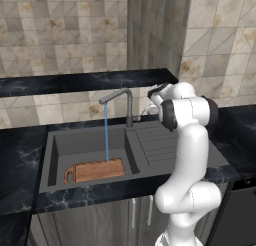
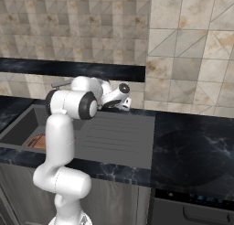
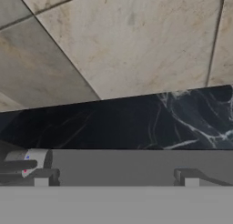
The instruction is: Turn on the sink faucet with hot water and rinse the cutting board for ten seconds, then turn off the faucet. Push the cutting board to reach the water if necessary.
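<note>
Reddish-brown wooden cutting board (image 1: 95, 170), flat and rectangular with a handle hole at its left end, lies on the floor of the deep basin against the near wall of the dark grey matte sink (image 1: 50, 160). A thin, straight light-blue stream of water (image 1: 106, 135) falls from the spout and lands on the board's far edge, right of its middle. To the right of the basin, the ribbed drainboard carries nothing. Behind the basin's far right corner stands the tall slim grey metal faucet (image 1: 128, 107), its angular spout reaching left over the basin. The two-finger gripper (image 3: 116, 177) sits low just right of the faucet's base, near the black marble counter (image 3: 136, 123); its dark fingertips (image 3: 191, 178) stand wide apart with nothing between them. Beyond rises the beige tiled wall (image 3: 127, 41).
</note>
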